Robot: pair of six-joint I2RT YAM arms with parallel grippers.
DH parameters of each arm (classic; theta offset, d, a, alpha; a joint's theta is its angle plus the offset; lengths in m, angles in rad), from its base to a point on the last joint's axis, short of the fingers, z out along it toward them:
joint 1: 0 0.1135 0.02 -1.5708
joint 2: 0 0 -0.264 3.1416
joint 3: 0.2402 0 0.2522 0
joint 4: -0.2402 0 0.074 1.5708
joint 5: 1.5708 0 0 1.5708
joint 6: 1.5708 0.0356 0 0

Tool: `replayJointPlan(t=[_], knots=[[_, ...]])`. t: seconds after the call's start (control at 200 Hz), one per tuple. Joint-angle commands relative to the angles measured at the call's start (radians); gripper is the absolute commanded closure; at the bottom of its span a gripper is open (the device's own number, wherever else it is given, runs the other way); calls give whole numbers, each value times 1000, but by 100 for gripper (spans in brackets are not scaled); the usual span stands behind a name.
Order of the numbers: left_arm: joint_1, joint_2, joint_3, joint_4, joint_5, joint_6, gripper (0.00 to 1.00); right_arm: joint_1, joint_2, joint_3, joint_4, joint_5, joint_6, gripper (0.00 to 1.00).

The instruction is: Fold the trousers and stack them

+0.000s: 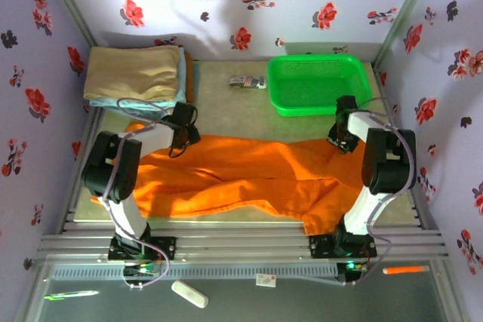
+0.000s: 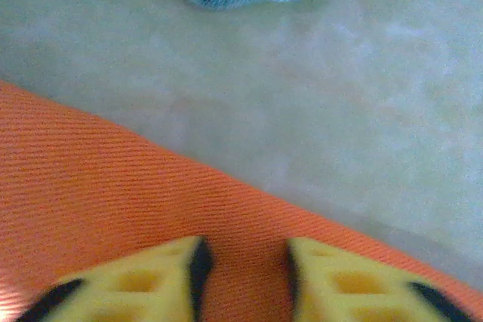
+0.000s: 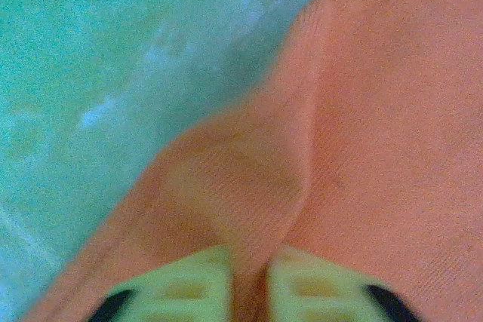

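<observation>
no text, brand, number or sign can be read anywhere. the small packet (image 1: 247, 81) near the far edge of the table (image 1: 226, 107), just left of the green basket (image 1: 321, 84), carries dark and red markings too small to make out. the white tag (image 1: 265, 280) below the near rail is equally illegible.

Three walls enclose the scene: a back wall (image 1: 226, 5) across the top, a left wall (image 1: 30, 73) and a right wall (image 1: 453, 111), all pale lavender-white and printed with red and dark flowers. Slanting metal corner posts (image 1: 66, 1) mark where they meet. A dull olive-beige table top (image 1: 226, 115) fills the centre. Silver aluminium rails (image 1: 241, 246) run along its lower edge, with a grey ledge (image 1: 317, 299) beneath. The light is soft and even, with faint shadows on the back wall.
</observation>
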Motion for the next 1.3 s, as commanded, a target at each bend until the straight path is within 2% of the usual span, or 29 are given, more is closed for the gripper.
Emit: replayJointPlan(t=[0.0,0.04,0.27,0.57,0.755,0.85,0.885,0.925,1.1,1.155,1.21,1.25,1.295], knots=[[4,-13,-101,-50,43,-17,86,-9,18,0,6,-12,11,99],[5,-22,-117,-48,42,-11,100,-9,4,4,10,-12,13,100],[32,-99,-154,-39,34,22,100,-13,-124,43,54,1,11,100],[102,-235,-145,-60,3,64,100,-86,-361,-52,256,-4,55,100],[142,-322,-153,-33,-18,64,100,-102,-311,-80,267,-21,74,100],[142,-334,-152,-33,-14,60,100,-116,-230,-27,155,-48,89,56],[142,-333,-150,-41,-13,59,100,-116,-219,-14,115,-22,98,47],[143,-330,-147,-48,-13,61,100,-116,-223,-14,87,2,106,43],[145,-293,-90,-68,-13,89,100,-112,-343,-80,76,-16,120,39],[148,-247,-30,-102,-20,97,72,-95,-375,-92,67,-33,122,38],[151,-190,20,-120,-27,96,51,-59,-404,-107,73,-55,117,38],[153,-157,48,-129,-36,80,29,-20,-422,-119,83,-65,113,37],[160,-114,70,-135,-43,62,22,37,-431,-131,99,-84,116,36]])
